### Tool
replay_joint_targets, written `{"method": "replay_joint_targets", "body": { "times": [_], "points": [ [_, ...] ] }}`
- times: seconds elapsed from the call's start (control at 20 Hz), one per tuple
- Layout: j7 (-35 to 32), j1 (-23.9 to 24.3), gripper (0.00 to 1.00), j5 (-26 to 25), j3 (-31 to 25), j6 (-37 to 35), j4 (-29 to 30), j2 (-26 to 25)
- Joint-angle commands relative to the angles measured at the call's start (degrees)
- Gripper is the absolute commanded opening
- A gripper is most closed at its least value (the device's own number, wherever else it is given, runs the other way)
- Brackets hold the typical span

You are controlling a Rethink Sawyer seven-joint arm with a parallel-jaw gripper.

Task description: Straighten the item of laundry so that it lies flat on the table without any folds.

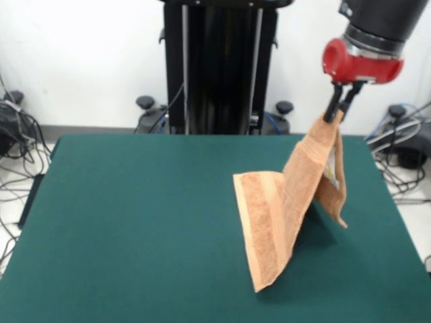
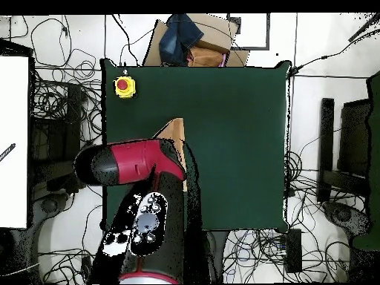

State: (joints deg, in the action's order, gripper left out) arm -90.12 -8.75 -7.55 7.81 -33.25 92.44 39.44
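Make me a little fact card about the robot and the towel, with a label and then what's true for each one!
Claw: the claw is shut on the towel's top, high above the table
Towel: the orange-tan towel hangs from the claw, its lower part resting on the table
Flat yet: no, it is still lifted and folded
Table: the green table is far bigger than the towel
From above: the red arm covers most of the towel
Yellow box: the yellow box with a red button sits in a table corner
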Motion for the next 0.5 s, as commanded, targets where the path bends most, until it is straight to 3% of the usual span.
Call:
{"method": "replay_joint_targets", "body": {
  "times": [0.05,0.5],
  "points": [
    [0.0,4.3,0.00,-2.7,0.7,-6.9,7.9,7.6],
    [4.7,10.0,0.00,-7.5,-1.9,-4.8,11.0,10.8]
  ]
}}
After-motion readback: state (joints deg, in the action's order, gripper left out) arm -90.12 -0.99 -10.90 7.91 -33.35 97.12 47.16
